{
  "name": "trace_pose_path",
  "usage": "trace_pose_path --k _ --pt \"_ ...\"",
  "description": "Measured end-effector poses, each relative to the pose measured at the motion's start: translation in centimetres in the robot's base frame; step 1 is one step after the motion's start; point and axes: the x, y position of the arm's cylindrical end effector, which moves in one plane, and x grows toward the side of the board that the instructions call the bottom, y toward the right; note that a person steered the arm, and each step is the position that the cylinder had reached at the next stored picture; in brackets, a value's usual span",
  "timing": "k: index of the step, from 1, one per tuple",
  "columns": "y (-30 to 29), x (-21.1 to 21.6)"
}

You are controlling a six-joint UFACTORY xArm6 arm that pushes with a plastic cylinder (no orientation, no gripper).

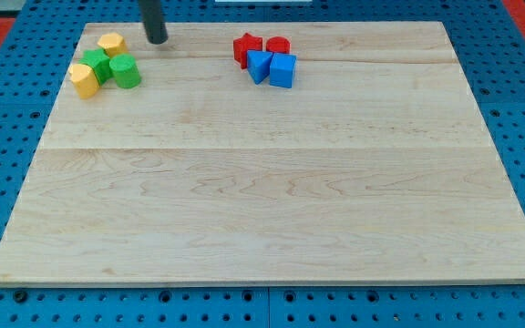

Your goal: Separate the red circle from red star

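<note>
The red circle block (278, 45) is seen touching the red star block (247, 46) near the wooden board's (272, 182) top edge, behind two blue blocks (272, 67). My tip (157, 40), a bare rod holding nothing, is pictured well to their left, beside the yellow block (111, 43)

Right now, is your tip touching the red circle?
Apart. The camera view shows my tip at the view's top, well to the left of the red circle, with bare board between them. The red star sits against the circle's left.

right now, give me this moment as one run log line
tip: view's top left, right of yellow block | red star touching red circle | not yet separated | tip touching neither
</note>
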Motion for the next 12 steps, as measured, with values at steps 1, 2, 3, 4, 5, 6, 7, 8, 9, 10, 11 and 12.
trace_pose_path --k 1,2,3,4,5,6,7,8,9,10,11,12 --pt "0.3 -2.1" --pt "3.4 -1.9" --pt "13.9 -1.8" --pt "18.7 1.4" --pt "15.5 7.6" --pt "15.7 8.3" --pt "15.8 7.0" --pt "14.1 6.8" --pt "14.1 7.4" --pt "14.1 7.4" --pt "13.9 7.4" --pt "13.8 6.8"
